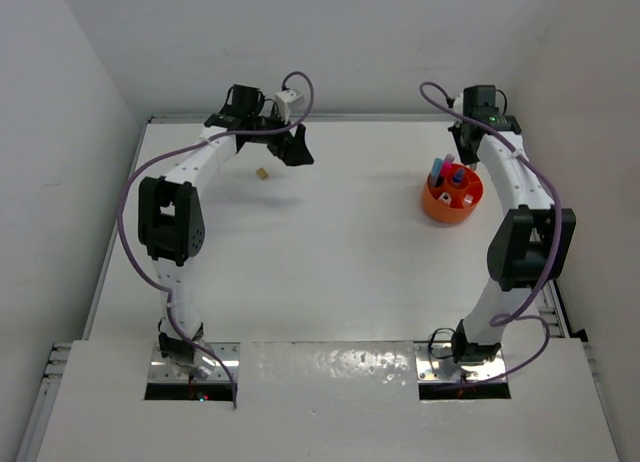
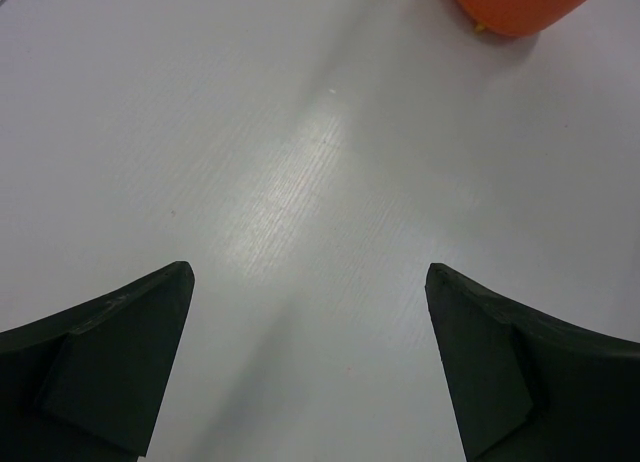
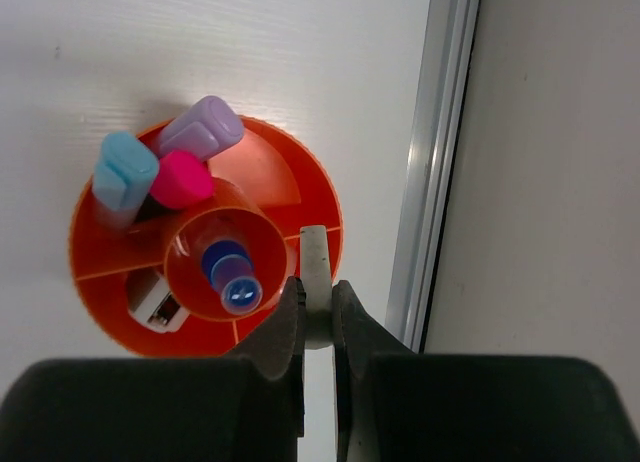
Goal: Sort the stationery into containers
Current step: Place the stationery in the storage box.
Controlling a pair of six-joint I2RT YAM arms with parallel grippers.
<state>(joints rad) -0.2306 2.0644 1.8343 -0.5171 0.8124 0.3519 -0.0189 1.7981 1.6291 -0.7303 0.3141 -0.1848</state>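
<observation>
One round orange plastic tub with dividers (image 3: 275, 167) stands on the right of the white table (image 1: 330, 272). Its centre cup holds one blue-capped bottle (image 3: 228, 277). One compartment holds one light-blue highlighter (image 3: 125, 172), one pink cap (image 3: 182, 179) and one lilac piece (image 3: 205, 127). The right gripper (image 3: 315, 302) pinches one pale flat slab (image 3: 315, 250) at the tub's rim. The left gripper (image 2: 310, 272) gapes wide and empty. One small beige block (image 1: 262, 172) lies on the table near it.

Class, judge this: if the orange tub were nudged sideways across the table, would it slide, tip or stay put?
It probably slides rather than tips: the orange tub looks wide and low. The glossy table suggests little grip. Its upright light-blue highlighter might lean or rattle.
</observation>
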